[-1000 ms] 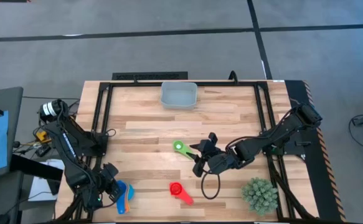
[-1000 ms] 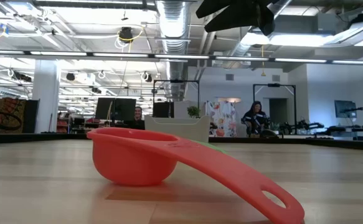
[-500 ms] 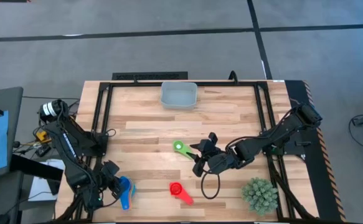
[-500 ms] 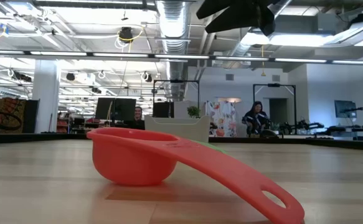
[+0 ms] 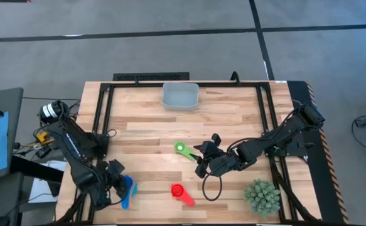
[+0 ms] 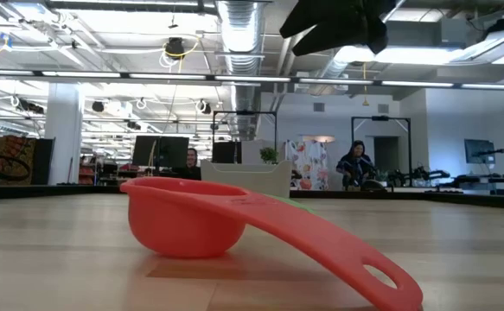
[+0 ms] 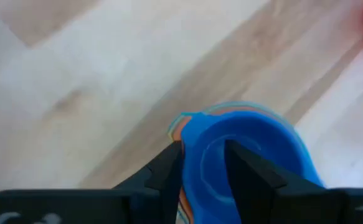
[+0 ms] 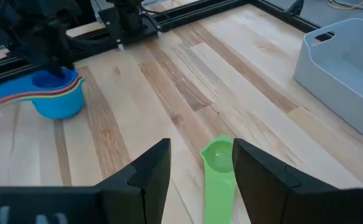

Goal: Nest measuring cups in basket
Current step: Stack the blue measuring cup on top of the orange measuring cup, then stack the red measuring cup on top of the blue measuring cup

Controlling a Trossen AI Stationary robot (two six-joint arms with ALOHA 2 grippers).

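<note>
A nested stack of measuring cups (image 5: 128, 188), blue on top with orange and other rims showing, stands on the table near the front left corner. My left gripper (image 7: 203, 168) is over it, open, with its fingers down at the top cup (image 7: 249, 143). A green cup (image 5: 182, 149) lies at mid-table. My right gripper (image 8: 200, 168) hovers open just right of the green cup (image 8: 218, 158), well above the wood. A red cup (image 6: 191, 225) rests on its bowl and handle tip near the front edge. The grey-blue basket (image 5: 180, 95) stands at the far edge. My left gripper comes from above, pointing down, with one finger (image 7: 169, 168) outside the top blue cup's wall (image 7: 184, 155) and the other (image 7: 246, 171) over its bowl. Whether either finger touches the wall I cannot tell. The stack stands on the table.
A spiky green plant (image 5: 262, 196) sits at the front right corner. A black frame (image 5: 107, 94) runs along the table's far and side edges. Bare wood lies between the basket and the green cup.
My left gripper has shifted a little toward the table's right and far side. The cup stack has slid along with it and turned slightly. My right gripper has stayed above the green cup.
</note>
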